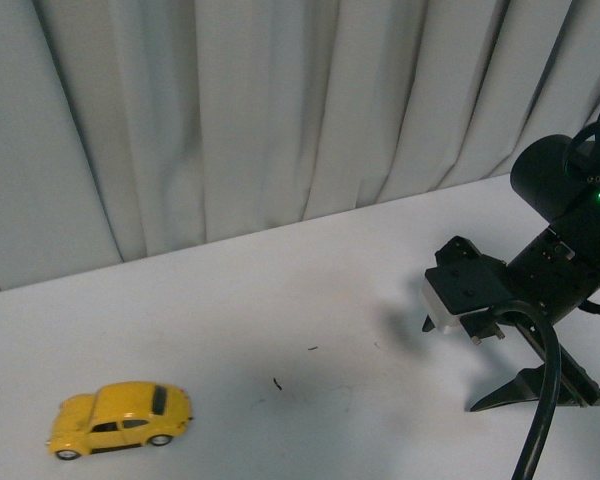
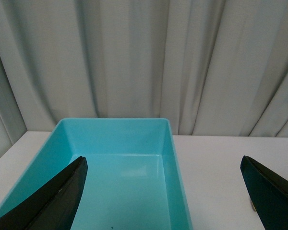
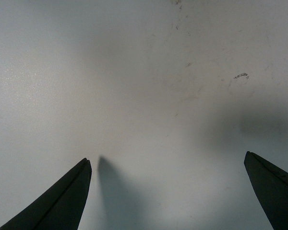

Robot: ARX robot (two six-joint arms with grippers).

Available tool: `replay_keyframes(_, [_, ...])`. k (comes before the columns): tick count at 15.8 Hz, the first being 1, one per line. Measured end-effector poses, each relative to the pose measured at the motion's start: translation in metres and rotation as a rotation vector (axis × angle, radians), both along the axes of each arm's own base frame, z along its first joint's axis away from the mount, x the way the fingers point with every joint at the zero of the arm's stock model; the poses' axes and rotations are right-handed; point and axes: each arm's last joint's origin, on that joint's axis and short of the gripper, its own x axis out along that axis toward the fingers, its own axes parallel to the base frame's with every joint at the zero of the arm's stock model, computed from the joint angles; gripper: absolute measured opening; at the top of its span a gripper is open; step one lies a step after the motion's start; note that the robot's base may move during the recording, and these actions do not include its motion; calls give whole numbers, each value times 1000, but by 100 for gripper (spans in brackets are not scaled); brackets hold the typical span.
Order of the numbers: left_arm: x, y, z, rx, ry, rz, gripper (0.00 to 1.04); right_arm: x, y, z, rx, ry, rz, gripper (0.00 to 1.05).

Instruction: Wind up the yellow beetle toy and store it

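Note:
The yellow beetle toy (image 1: 120, 418) stands on its wheels on the white table at the near left of the front view, with nothing touching it. My right gripper (image 1: 540, 392) is far to the right of it, low over the table and open. In the right wrist view the right gripper (image 3: 166, 157) has its fingers spread wide over bare tabletop, nothing between them. My left gripper (image 2: 163, 160) is open too, with an empty turquoise bin (image 2: 115, 136) ahead of it. The toy shows only as a sliver by the right finger in the left wrist view. The left arm is out of the front view.
A white pleated curtain (image 1: 280, 110) hangs along the table's back edge. Small dark specks (image 1: 277, 382) mark the white table (image 1: 310, 300) between the toy and the right arm. The bin stands near the curtain in the left wrist view.

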Motion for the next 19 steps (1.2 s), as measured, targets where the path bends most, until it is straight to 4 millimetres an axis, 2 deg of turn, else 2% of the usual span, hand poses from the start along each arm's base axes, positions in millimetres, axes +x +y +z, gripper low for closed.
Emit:
replay_keyframes(6, [0,0,0,0,0,0,98,2,2,0,-5,-13,8,98])
replay_keyframes(8, [0,0,0,0,0,0,98,3,3,7,-13,-41,13,98])
replay_keyframes(9, [0,0,0,0,0,0,98,9,5,29,-18,-128,25,98])
replay_keyframes(10, [0,0,0,0,0,0,98,22,3,60,-31,-243,37,98])
replay_keyframes(14, [0,0,0,0,0,0,98,33,6,113,-49,-410,65,98])
replay_keyframes(18, [0,0,0,0,0,0,98,34,7,123,-54,-439,72,98])
replay_keyframes(19, [0,0,0,0,0,0,98,35,10,133,-55,-470,82,98])
